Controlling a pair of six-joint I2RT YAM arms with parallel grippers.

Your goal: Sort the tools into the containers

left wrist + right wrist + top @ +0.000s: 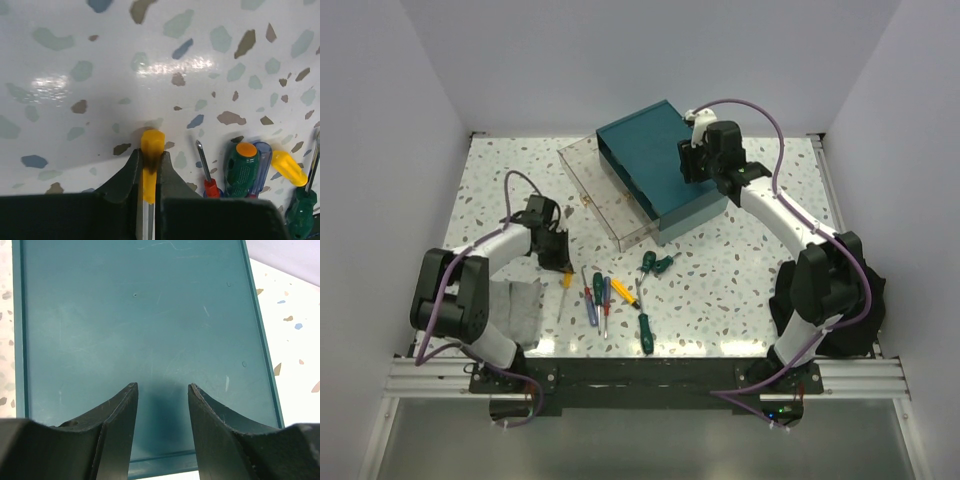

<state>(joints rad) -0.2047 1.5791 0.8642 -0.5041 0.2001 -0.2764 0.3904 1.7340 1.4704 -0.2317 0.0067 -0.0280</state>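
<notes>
Gripping a yellow-handled screwdriver (151,145) by its handle, the left gripper (150,156) has both jaws pressed against the yellow plastic, with the silver shaft running back between the fingers toward the camera; in the top view this tool (566,282) lies at the left end of the row of tools, just beyond the grey cloth (523,305). Whether the handle rests on the speckled table (750,270) or is raised off it cannot be told. To its right in the left wrist view lie a red-handled screwdriver (212,188), a green screwdriver with an orange cap (242,170), a blue handle (263,152) touching it, and a second yellow screwdriver (287,167). Further green screwdrivers (647,262) lie nearer the table's middle. The teal box (650,150) stands at the far side, and one clear drawer (605,195) projects from its left face with no tool visible in it. The right gripper (162,387) hangs over the box's top panel (140,315), its jaws parted with nothing between them; in the top view it (692,165) sits above the box's right end.
</notes>
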